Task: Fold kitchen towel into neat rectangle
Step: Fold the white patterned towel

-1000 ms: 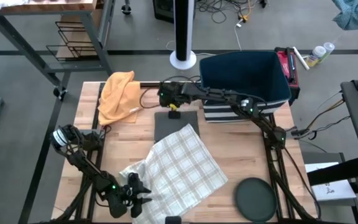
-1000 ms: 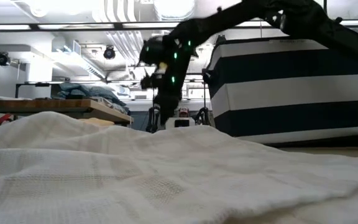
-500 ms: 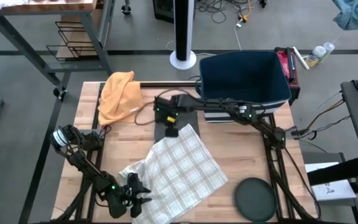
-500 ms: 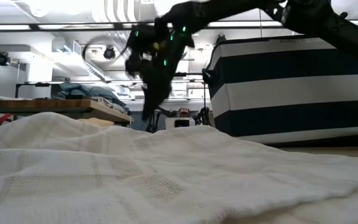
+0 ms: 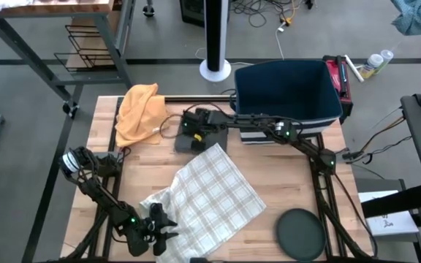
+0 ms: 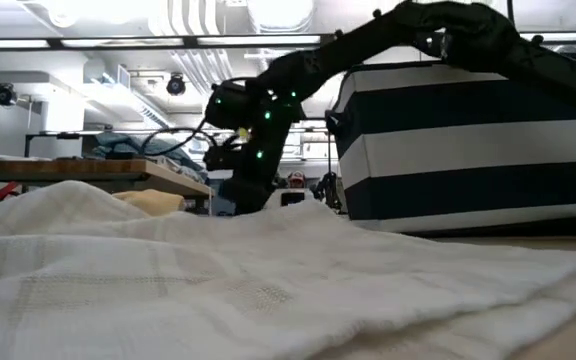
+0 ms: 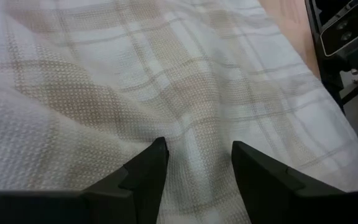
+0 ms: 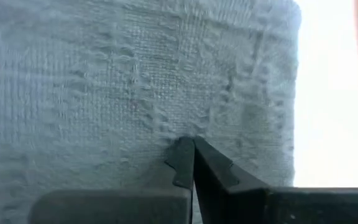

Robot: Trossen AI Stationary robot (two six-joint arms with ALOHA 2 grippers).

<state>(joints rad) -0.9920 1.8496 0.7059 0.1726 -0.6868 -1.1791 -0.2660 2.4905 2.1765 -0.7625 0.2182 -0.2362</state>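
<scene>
Since the earlier frame, right gripper [image 5: 194, 136] descends, fingers shut and empty, onto the grey cloth [image 5: 196, 139] beside the checked towel [image 5: 210, 193]. Left gripper [image 7: 196, 163] hovers part-open over the towel's near corner. Folding is unstarted; next, grasp a corner.

1 plaid towel [image 5: 212, 191], 1 grey cloth [image 5: 190, 142], 1 orange cloth [image 5: 139, 112], 1 striped bin [image 5: 287, 91], 1 dark round lid [image 5: 301, 234], 2 grippers: left gripper [image 5: 168, 228], right gripper [image 5: 196, 131].
</scene>
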